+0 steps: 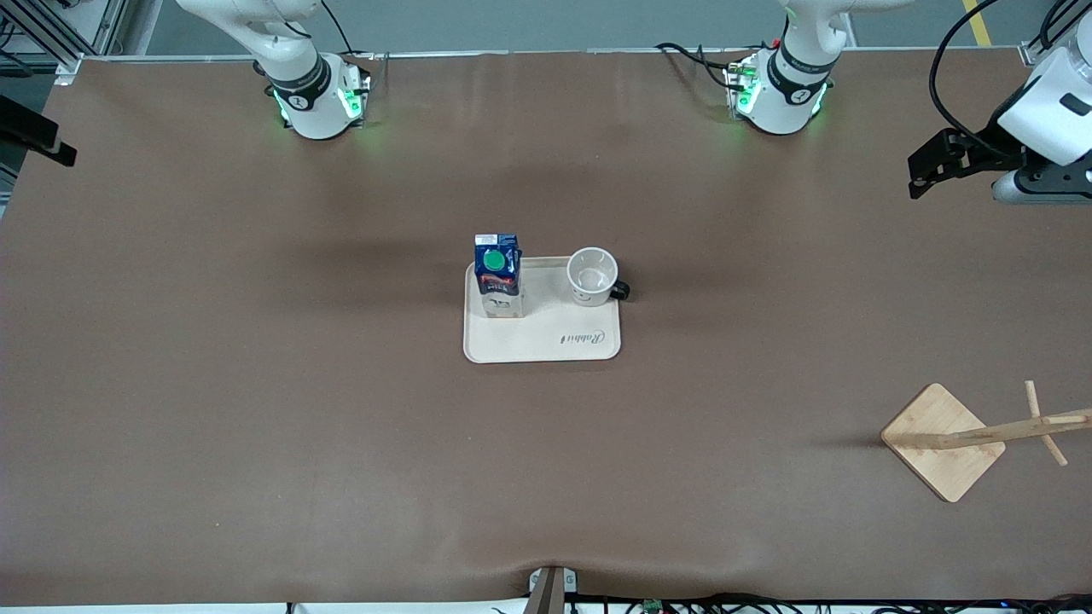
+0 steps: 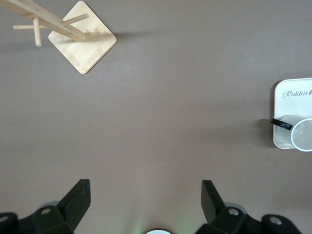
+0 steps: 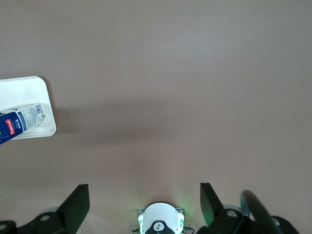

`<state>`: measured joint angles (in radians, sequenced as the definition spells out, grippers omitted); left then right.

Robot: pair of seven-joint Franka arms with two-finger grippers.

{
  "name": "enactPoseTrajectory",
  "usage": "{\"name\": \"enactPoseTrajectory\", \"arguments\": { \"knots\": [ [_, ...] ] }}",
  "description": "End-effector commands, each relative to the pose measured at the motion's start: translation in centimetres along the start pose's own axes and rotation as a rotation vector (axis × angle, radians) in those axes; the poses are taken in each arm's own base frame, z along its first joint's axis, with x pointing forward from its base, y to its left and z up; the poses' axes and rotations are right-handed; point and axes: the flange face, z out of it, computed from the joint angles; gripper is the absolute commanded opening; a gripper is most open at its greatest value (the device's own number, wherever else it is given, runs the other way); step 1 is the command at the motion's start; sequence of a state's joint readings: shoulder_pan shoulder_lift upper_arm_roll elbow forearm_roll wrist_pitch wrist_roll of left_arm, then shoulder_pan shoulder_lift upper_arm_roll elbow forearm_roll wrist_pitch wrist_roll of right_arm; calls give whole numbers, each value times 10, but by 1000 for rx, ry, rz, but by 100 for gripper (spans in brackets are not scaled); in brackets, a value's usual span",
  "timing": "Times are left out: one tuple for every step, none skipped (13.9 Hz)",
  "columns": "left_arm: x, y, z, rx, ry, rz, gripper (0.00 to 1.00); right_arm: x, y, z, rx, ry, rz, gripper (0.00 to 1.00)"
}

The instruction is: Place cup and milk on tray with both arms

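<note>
The cream tray [image 1: 554, 341] lies in the middle of the table. The blue-and-white milk carton [image 1: 497, 277] stands upright on its corner toward the right arm's end. The white smiley cup [image 1: 592, 277] stands on the corner toward the left arm's end, its black handle over the rim. My left gripper [image 2: 146, 190] is open and empty, high over the table near its own base; it also shows in the front view [image 1: 923, 175]. Its wrist view shows the cup [image 2: 303, 135] and tray [image 2: 292, 97]. My right gripper [image 3: 145, 192] is open and empty above its base, and its view shows the milk [image 3: 19, 122] and tray [image 3: 24, 90].
A wooden stand with a square base [image 1: 943, 441] and a peg post stands near the front camera at the left arm's end; it also shows in the left wrist view [image 2: 83, 44]. Brown mat covers the table.
</note>
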<state>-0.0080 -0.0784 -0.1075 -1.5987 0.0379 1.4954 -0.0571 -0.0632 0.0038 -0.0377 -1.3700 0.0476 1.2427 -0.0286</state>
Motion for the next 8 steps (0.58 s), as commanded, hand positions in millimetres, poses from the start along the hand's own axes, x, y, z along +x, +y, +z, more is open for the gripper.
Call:
{"name": "enactPoseTrajectory", "arguments": {
  "knots": [
    [2,-2,-5,-19,8,12,100,-6,-6,0,13,19,-20,100],
    [2,1,-5,-21,8,6,100,-6,-5,0,13,16,-18,100],
    [2,1,-5,-19,9,4,100,-5,-6,4,13,9,-21,100],
    [2,1,-5,-19,8,1,100,-5,-6,8,14,4,-19,100],
    [1,0,-5,-21,7,1,100,-4,-5,13,12,5,-18,100],
    [1,0,-6,-19,5,1,100,-1,-4,19,10,1,-17,100],
    [1,0,-5,-19,2,1,100,2,-4,22,9,4,-16,100],
    [0,0,-5,-19,4,1,100,3,-3,25,8,-2,-14,100]
  ]
}}
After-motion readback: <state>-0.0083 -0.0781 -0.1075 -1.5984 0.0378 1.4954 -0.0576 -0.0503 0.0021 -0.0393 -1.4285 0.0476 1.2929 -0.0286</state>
